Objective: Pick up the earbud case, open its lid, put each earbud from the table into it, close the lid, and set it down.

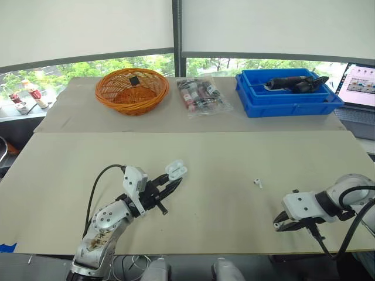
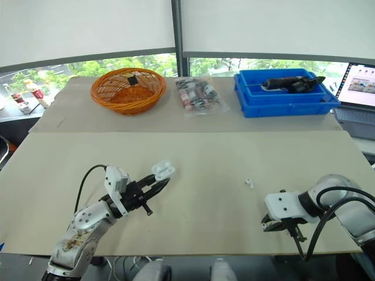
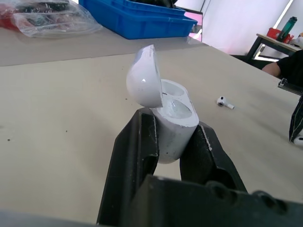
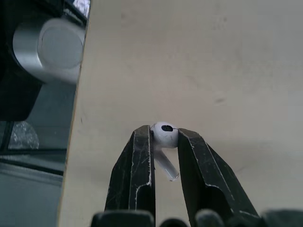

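- Left arm (image 1: 105,225): rises from the near edge of the table (image 1: 234,158), forearm angled forward and inward, cable looped over the wrist.
- Left gripper (image 3: 173,122): black fingers clamped on the lower body of the earbud case (image 3: 173,135), held above the table.
- Right arm (image 1: 351,187): bent inward at the table's near right corner, wrist low.
- Right gripper (image 4: 164,135): fingertips pinched on an earbud (image 4: 164,132), close over the table.
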Motion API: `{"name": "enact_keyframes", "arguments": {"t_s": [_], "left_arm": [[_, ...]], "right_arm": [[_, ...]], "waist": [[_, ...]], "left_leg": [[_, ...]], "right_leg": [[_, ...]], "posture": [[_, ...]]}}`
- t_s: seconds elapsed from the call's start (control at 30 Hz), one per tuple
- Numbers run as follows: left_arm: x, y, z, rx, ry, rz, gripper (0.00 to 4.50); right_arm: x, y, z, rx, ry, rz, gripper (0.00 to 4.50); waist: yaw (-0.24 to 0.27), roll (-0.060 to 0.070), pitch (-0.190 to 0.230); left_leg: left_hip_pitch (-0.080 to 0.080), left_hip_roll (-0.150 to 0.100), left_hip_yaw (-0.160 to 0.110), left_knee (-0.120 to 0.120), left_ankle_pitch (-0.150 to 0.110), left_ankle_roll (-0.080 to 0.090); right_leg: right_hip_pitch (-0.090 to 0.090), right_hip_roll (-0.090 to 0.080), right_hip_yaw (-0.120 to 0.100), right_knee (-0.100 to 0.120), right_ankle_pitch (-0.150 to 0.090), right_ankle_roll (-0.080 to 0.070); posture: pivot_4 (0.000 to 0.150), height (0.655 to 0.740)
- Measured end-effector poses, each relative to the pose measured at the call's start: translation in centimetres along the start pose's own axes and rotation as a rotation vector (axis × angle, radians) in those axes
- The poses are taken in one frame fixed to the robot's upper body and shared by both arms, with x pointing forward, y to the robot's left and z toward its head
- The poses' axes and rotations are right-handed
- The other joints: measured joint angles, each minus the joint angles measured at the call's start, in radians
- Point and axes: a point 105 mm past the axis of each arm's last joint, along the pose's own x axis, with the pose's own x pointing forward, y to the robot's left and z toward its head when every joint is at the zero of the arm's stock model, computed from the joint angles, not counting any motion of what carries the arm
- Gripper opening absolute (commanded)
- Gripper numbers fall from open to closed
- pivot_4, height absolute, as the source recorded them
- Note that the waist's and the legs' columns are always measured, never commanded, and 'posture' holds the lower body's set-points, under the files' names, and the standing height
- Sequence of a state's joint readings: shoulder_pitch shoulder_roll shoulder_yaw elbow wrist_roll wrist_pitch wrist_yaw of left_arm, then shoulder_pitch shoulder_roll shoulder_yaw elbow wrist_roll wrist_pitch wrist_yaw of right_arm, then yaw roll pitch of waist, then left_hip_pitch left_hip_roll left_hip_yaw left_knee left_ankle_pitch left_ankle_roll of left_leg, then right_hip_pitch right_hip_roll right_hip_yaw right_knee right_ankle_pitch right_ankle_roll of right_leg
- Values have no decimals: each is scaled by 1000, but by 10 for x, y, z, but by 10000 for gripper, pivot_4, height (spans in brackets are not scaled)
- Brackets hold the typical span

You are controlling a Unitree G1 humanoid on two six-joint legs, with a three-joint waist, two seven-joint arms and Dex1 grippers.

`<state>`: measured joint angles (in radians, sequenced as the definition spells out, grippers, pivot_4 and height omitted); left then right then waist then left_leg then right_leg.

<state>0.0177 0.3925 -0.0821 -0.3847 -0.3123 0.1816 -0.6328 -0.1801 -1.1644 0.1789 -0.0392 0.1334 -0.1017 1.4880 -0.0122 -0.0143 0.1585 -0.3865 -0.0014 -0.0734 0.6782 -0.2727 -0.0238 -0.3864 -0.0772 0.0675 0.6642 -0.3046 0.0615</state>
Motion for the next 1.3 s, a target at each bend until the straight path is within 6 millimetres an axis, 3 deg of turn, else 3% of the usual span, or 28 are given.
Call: {"name": "enact_keyframes", "arguments": {"t_s": [0.27, 0.3, 0.43, 0.67, 0.8, 0.97, 1.3], "left_arm": [[-3, -2, 0, -4, 13, 6, 6095], [-3, -3, 0, -5, 15, 5, 6095], [-4, -3, -3, -15, 31, 5, 6095], [-5, -4, -3, -14, 35, 0, 6096], [-7, -5, -4, -13, 43, -1, 6095], [-7, -6, -4, -14, 42, -5, 6096], [-5, -8, -4, -17, 42, -14, 6096]], "right_arm": [[1, 1, -4, -23, -13, 7, 3597], [1, 1, -4, -25, -13, 7, 14115], [2, 3, -4, -31, -15, 17, 27595], [-2, 10, 1, -31, 10, 25, 27716], [-17, 7, 16, -84, 134, -9, 27716], [-13, 5, 34, -124, 235, -54, 27716], [2, 2, 21, -183, 347, -51, 27716]], "waist": [[2, 0, 0], [3, 0, 0], [2, 0, 0], [0, 0, 0], [2, 1, 0], [3, 1, 0], [0, 1, 0]], "left_leg": [[0, 0, -1, 0, 0, 0], [0, 0, -1, 0, 0, 0], [1, 0, -2, 0, 0, 0], [1, 0, -3, -1, 0, 0], [1, 0, -4, 0, 0, 0], [0, 0, -3, 0, 0, 0], [1, 0, -1, 0, 0, 0]], "right_leg": [[0, 0, 0, 0, 0, 0], [0, 0, 0, 0, 0, 0], [1, 0, 0, 0, 0, 0], [1, 0, 1, 0, 0, 0], [0, 0, 1, 1, 0, 0], [0, 0, 1, 0, 0, 0], [0, 0, 1, 0, 0, 0]], "posture": [[1500, 7400], [1500, 7400], [1500, 7400], [1500, 7400], [1500, 7400], [1500, 7400], [1500, 7400]]}}
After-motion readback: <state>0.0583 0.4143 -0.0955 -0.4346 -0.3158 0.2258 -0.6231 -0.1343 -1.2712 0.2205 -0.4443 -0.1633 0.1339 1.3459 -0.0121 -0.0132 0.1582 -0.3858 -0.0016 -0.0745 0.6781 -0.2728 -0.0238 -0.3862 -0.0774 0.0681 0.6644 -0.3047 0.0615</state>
